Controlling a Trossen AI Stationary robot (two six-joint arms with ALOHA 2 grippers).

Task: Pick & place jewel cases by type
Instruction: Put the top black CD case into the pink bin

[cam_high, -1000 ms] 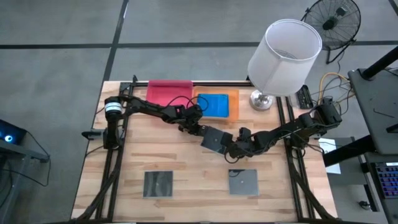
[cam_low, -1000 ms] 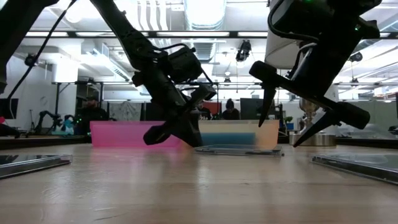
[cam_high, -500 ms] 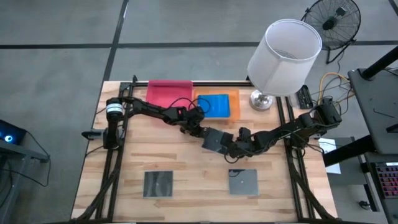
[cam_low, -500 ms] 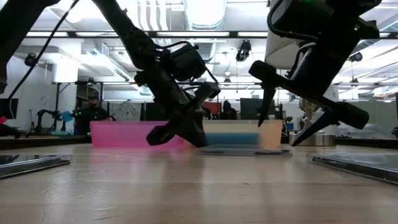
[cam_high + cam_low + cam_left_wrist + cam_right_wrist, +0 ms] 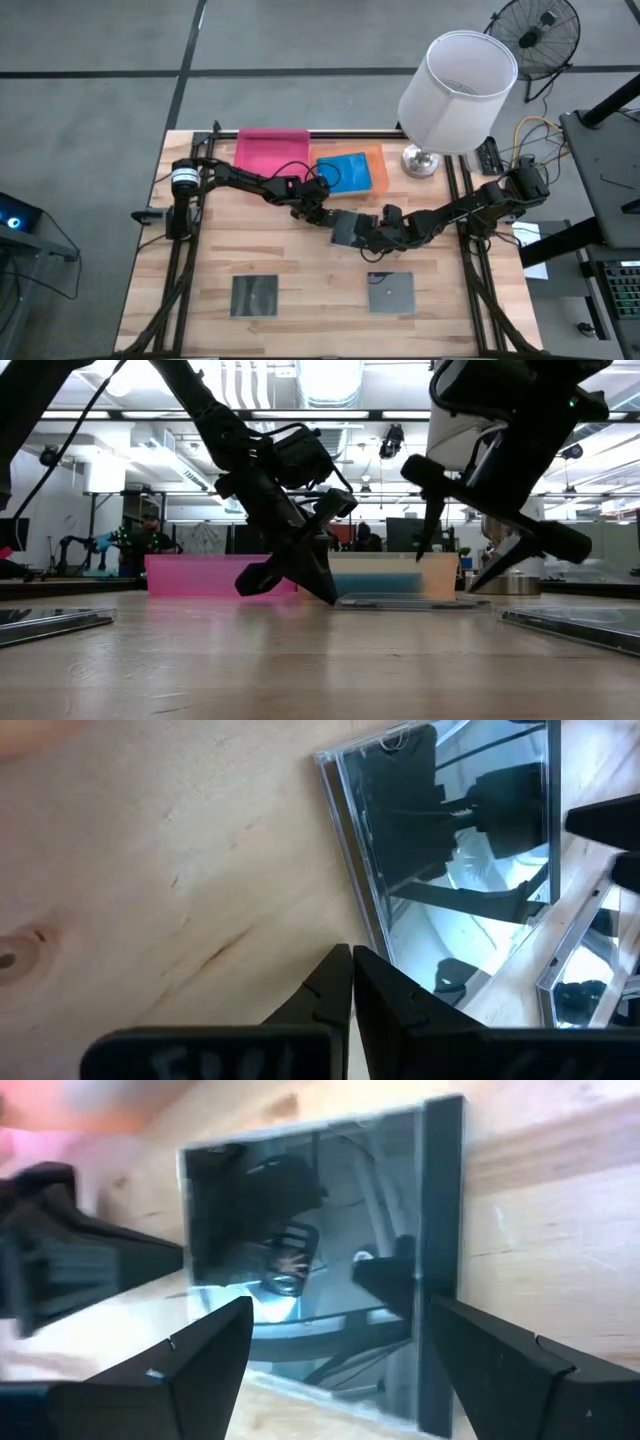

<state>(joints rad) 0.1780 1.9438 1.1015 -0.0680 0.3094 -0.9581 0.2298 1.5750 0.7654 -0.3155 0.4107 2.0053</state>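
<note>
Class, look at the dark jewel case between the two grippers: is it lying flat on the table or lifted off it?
Flat. In the low view the dark jewel case rests on the table with no gap beneath; the right gripper hangs open above it.

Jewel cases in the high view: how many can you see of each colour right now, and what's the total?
Dark grey/black cases: 3, the middle case between both hands, the front left case and the front right case.
Blue cases: at least 1 showing, the blue case in the orange tray; any beneath it are hidden.
Total visible: 4.
</note>
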